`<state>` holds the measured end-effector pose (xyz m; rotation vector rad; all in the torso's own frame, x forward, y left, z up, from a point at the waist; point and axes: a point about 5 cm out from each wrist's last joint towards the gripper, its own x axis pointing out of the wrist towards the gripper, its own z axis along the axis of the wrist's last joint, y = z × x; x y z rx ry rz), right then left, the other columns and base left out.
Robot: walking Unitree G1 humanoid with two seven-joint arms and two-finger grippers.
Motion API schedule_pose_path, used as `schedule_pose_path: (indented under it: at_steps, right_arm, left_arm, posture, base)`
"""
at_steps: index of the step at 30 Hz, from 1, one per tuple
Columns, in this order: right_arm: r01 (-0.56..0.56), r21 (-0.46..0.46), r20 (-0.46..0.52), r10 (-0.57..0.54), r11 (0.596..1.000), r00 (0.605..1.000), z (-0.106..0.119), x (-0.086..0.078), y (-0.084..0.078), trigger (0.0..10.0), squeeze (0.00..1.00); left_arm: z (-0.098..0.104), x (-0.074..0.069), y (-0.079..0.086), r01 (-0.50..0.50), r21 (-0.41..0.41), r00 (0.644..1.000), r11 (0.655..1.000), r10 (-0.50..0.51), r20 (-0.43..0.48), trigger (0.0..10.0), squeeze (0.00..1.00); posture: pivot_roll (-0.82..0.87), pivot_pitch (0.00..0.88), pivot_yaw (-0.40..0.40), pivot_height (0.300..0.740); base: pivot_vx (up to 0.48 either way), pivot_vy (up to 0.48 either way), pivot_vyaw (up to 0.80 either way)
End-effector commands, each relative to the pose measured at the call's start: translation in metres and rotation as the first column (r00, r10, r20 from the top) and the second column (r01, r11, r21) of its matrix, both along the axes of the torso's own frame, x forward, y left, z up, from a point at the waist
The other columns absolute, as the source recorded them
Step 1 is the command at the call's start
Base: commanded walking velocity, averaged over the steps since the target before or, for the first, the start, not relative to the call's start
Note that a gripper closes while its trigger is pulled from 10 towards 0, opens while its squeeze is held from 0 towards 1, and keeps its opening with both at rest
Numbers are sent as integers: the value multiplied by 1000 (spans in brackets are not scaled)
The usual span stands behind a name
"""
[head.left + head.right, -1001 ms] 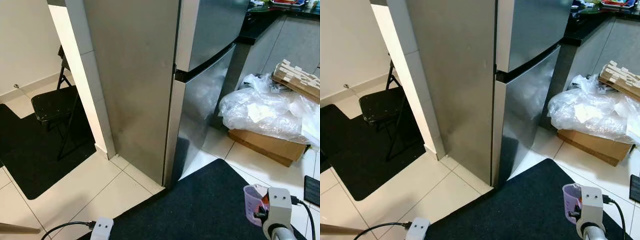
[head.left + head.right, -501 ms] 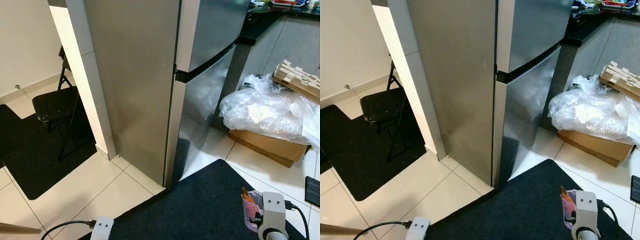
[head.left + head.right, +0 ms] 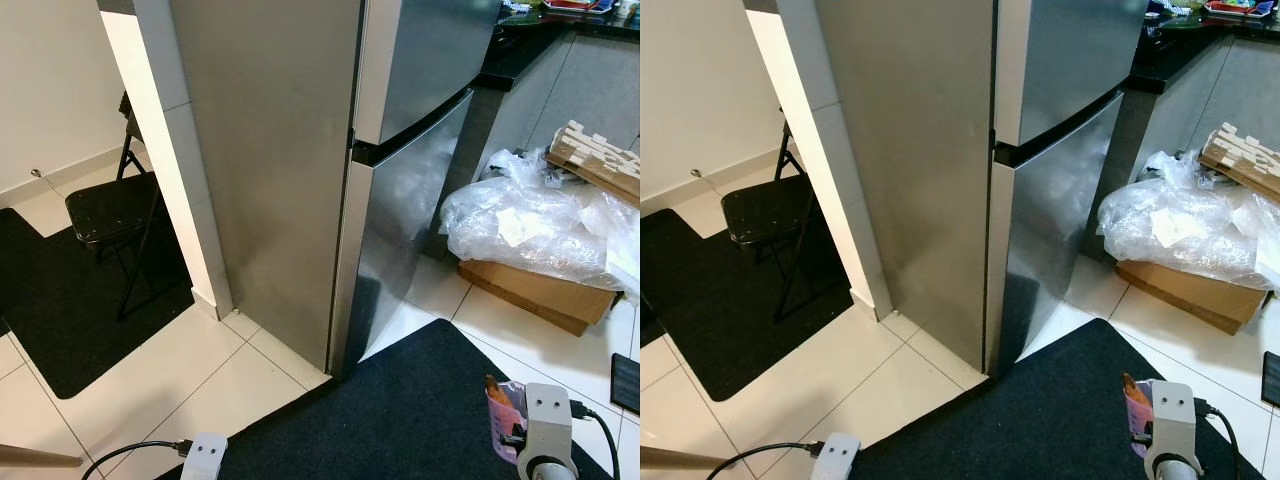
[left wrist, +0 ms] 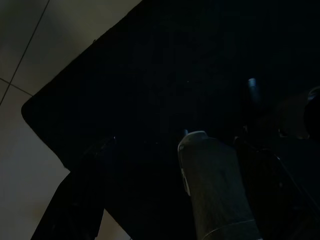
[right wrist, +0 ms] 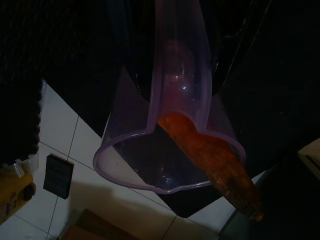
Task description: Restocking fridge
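The steel two-door fridge [image 3: 400, 150] stands shut ahead of me, its side panel facing left. Low at the right, my right gripper [image 5: 180, 60] is shut on a clear purple plastic cup [image 3: 503, 412] that holds an orange carrot [image 5: 215, 175]. The carrot's tip pokes past the rim. The cup hangs over the black floor mat [image 3: 400, 420], about a step short of the fridge's lower door [image 3: 395, 240]. My left arm [image 3: 205, 455] hangs idle at the bottom left, and its wrist view is very dark, looking down at the mat [image 4: 150, 75].
A black folding chair [image 3: 110, 210] stands on a dark rug left of a white tiled pillar [image 3: 175, 150]. Right of the fridge, a bulging clear plastic bag [image 3: 530, 225] lies on a cardboard box [image 3: 535, 290], under a black counter [image 3: 520, 45]. A dark flat object [image 3: 625, 382] lies on the tiles.
My right arm has shifted slightly left and lower with the cup, and the carrot's tip now shows above the rim. The fridge stays shut.
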<state>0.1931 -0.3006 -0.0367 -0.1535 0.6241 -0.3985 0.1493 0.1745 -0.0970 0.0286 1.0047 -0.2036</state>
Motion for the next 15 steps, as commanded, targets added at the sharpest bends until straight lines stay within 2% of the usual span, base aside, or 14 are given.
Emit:
schedule_pose_path:
  at_steps: [1, 7, 11, 15]
  right_arm:
    - [23, -3, -9, -23, 1000, 1000, -1, -3, -3, 10000, 0]
    - [28, 1, -23, -28, 1000, 999, -3, -7, -3, 10000, 0]
    - [41, 4, -66, -41, 999, 997, -10, -20, -3, 10000, 0]
    - [44, 4, -80, -43, 999, 996, -13, -24, -3, 10000, 0]
  left_arm:
    - [1, 1, 3, -7, 9, 1000, 1000, 7, 8, 10000, 0]
    - [1, 2, 3, -11, 8, 1000, 1000, 11, 11, 10000, 0]
    - [0, 1, 3, -17, 10, 1000, 1000, 17, 8, 10000, 0]
    - [0, 0, 3, -18, 12, 1000, 1000, 18, 7, 10000, 0]
  posture:
    - [69, 0, 18, 740]
    - [68, 0, 18, 740]
    - [68, 0, 15, 740]
    - [67, 0, 15, 740]
  base:
    - [0, 0, 0]
    - [0, 0, 0]
    - [0, 0, 0]
    - [0, 0, 0]
